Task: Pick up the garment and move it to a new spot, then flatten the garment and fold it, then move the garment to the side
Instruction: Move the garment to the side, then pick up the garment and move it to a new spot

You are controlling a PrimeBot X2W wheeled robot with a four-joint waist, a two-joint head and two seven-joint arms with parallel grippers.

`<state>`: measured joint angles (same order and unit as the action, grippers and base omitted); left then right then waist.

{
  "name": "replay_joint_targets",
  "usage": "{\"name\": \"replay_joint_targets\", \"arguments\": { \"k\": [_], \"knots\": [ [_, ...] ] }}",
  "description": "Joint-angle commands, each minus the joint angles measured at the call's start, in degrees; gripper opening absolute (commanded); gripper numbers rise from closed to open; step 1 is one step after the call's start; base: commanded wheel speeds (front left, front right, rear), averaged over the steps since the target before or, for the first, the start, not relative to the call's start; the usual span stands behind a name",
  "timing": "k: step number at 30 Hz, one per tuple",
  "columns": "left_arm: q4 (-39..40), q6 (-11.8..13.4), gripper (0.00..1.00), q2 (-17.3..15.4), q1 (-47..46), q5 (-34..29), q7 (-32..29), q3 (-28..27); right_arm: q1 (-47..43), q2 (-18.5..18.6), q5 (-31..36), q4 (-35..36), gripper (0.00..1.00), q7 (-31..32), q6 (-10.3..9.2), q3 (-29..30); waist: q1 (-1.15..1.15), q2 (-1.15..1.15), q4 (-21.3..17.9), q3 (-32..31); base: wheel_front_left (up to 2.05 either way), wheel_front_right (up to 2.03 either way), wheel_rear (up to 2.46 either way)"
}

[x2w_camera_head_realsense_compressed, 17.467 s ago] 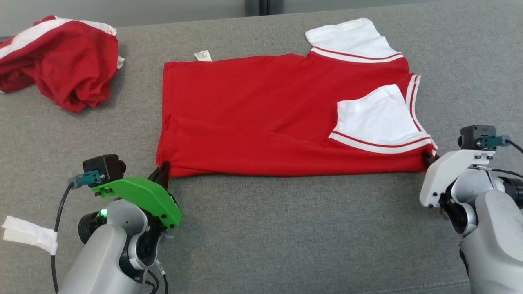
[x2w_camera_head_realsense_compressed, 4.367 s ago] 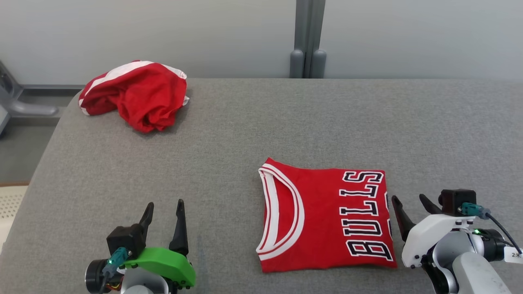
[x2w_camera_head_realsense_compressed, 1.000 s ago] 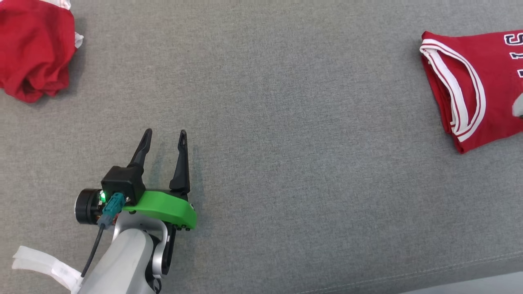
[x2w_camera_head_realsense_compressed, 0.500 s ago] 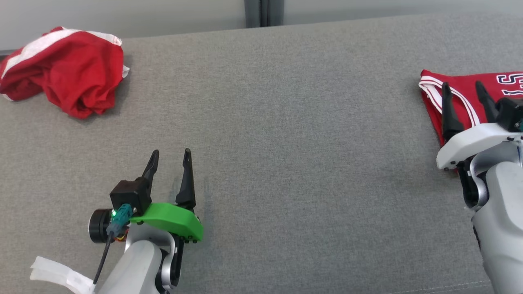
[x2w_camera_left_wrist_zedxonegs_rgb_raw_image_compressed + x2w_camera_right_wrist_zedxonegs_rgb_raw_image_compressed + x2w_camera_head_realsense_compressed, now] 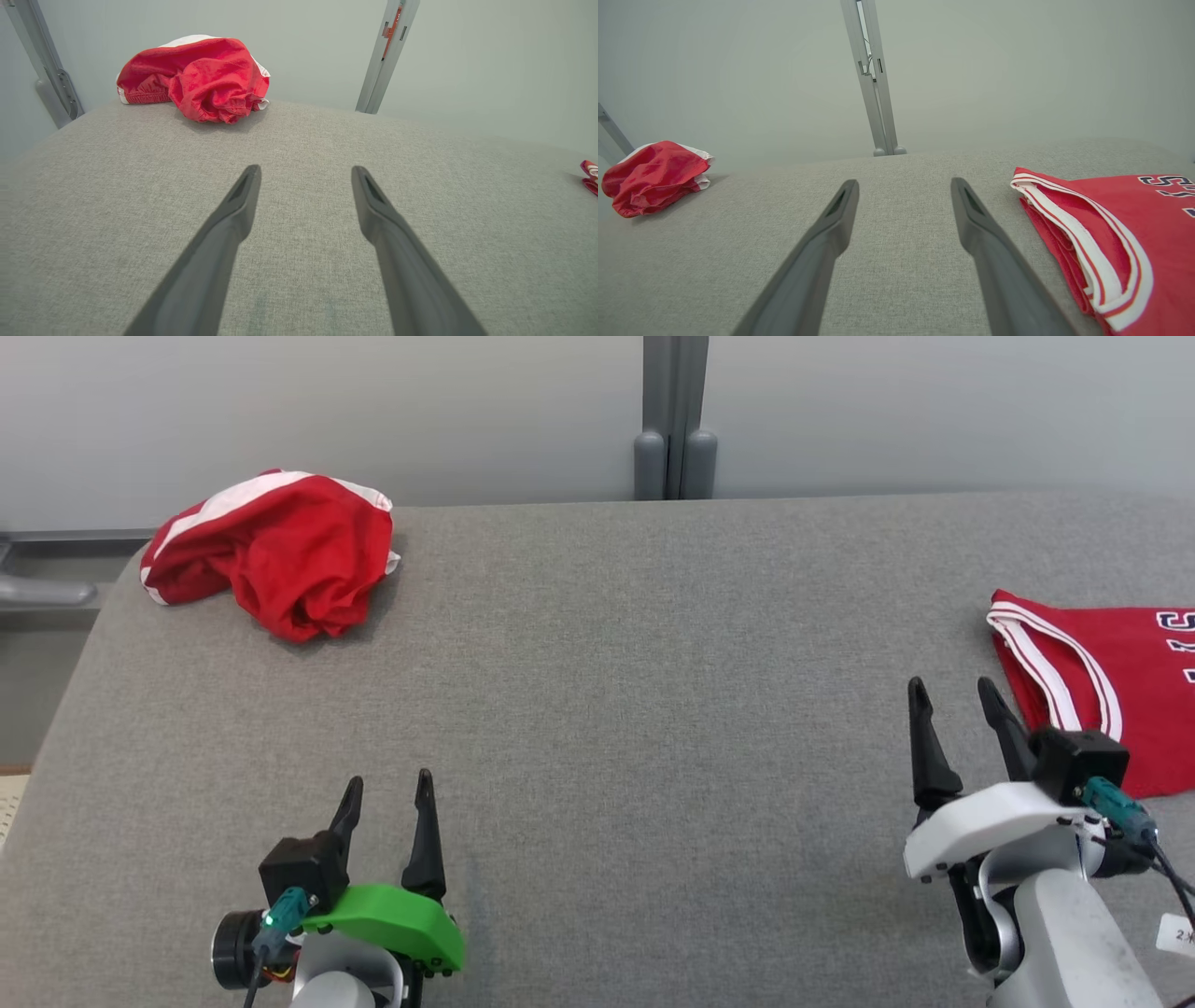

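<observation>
Folded garment [image 5: 1111, 700] sits at the far right of the desk [image 5: 653, 709], neckline trim facing the middle, part of it cut off by the head view's edge. We read that as the side spot, so the task looks about done. Right gripper [image 5: 951, 684] is just left of it, fingers wide and holding nothing, and we can't tell if a fingertip touches the cloth. Left gripper [image 5: 388, 780] is low at front left, fingers wide, empty, parked over bare desk. Crumpled red garment [image 5: 280, 555] lies at the back left, well apart. A few seconds ago the folded garment lay nearer the desk's middle with the right gripper on its other side. Long before that it was half-folded and gripped at both near corners.
</observation>
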<state>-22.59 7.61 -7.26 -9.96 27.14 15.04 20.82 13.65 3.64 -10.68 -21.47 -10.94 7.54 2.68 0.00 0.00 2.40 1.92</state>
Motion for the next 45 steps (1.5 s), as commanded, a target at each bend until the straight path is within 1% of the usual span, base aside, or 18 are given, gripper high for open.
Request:
{"name": "replay_joint_targets", "arguments": {
  "k": [1, 4, 8, 12, 28, 42, 45],
  "knots": [
    [0.30, 0.06, 1.00, 0.34, 1.06, -0.79, 0.17, -0.29, -2.12, -0.35, 0.49, 1.22, 1.00, -0.24, -0.11, -0.25, 0.00, 0.00, 1.28, -1.82, 0.00, 0.00, 0.00],
    [0.79, -0.06, 1.00, 0.73, 2.07, -1.34, 0.17, -0.86, -5.61, -0.57, 0.63, 3.58, 1.00, -0.26, -0.11, -0.95, 0.00, 0.00, 1.28, -2.36, 0.00, 0.00, 0.00],
    [1.61, -0.33, 1.00, 1.22, 3.15, -1.94, 0.17, -1.34, -9.10, -0.67, -2.10, 5.65, 1.00, -0.69, -0.11, -2.58, 0.00, 0.00, 1.14, -3.01, 0.00, 0.00, 0.00],
    [2.48, -0.19, 1.00, 1.45, 4.10, -2.80, 0.17, -1.67, -11.14, -0.66, -2.86, 6.91, 1.00, -1.11, -0.11, -2.76, 0.00, 0.00, 0.63, -3.44, 0.00, 0.00, 0.00],
    [2.71, -0.89, 1.00, 1.74, 3.96, -3.80, 0.17, -2.29, -11.83, -0.69, -1.98, 7.32, 1.00, -0.42, -0.11, -4.00, 0.00, 0.00, -0.07, -3.53, 0.00, 0.00, 0.00],
    [2.13, -1.01, 1.00, 1.72, 3.42, -3.98, 0.17, -2.69, -11.88, -0.69, -2.53, 7.12, 1.00, -0.06, -0.11, -4.45, 0.00, 0.00, 0.38, -3.32, 0.00, 0.00, 0.00],
    [2.03, -1.14, 1.00, 1.70, 3.15, -4.11, 0.18, -2.61, -12.03, -0.69, -2.35, 7.26, 1.00, -0.26, -0.11, -4.08, 0.00, 0.00, 1.01, -3.28, 0.00, 0.00, 0.00]
  ]
}}
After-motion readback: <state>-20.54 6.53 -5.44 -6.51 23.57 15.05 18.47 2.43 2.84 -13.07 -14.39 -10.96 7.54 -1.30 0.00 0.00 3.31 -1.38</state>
